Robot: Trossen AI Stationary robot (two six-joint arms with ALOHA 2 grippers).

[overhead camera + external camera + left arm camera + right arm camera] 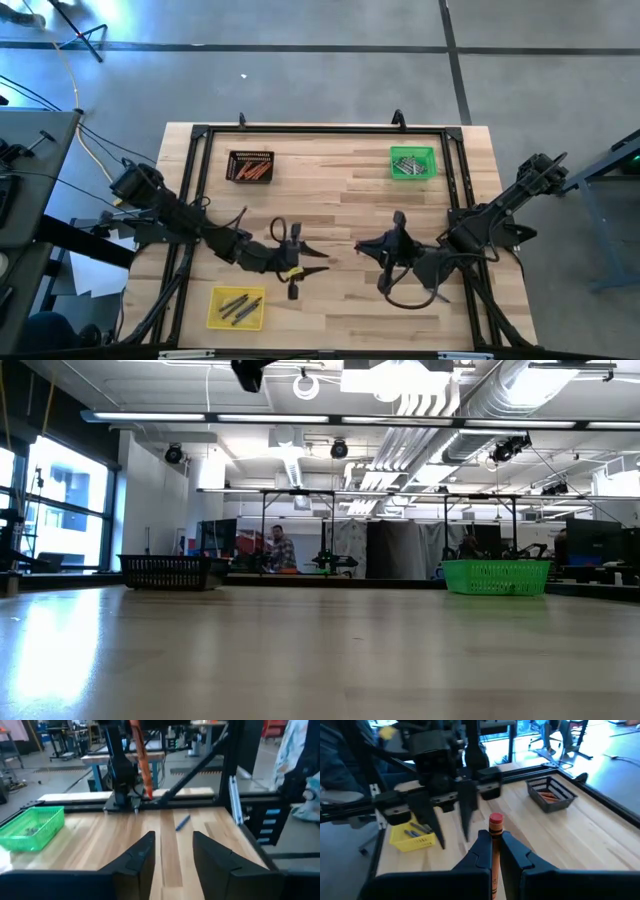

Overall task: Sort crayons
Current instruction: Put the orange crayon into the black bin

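The wooden bench (330,200) lay inside a black frame (320,130), and both arms reached in over its near half. The left arm (190,225) came from the left edge, the right arm (490,220) from the right, and their grippers faced each other near the middle, a little apart.

Three small trays sat on the bench. The black tray (250,165) at the far left held orange-red crayons (250,168). The green tray (412,162) at the far right held grey sticks, too small to count. The yellow tray (237,307) at the near left held several dark sticks (238,305); their colour was hard to tell from above, though the right wrist view showed them bluish. In the low view only the black and green trays and a dark piece of an arm at the top edge showed; the yellow tray was out of sight.

The left gripper (312,260) had its jaws spread apart with nothing between them, as its own wrist view showed (172,852). The right gripper (362,247) had its jaws closed on an orange-red crayon (495,845), held upright between the fingers, its lower end cut off by the picture's edge. From above only this crayon's reddish end could be made out.

One blue crayon (182,822) lay loose on the bench beyond the left gripper, seen in the left wrist view and from above.

A person (278,548) stood far off in the room behind.
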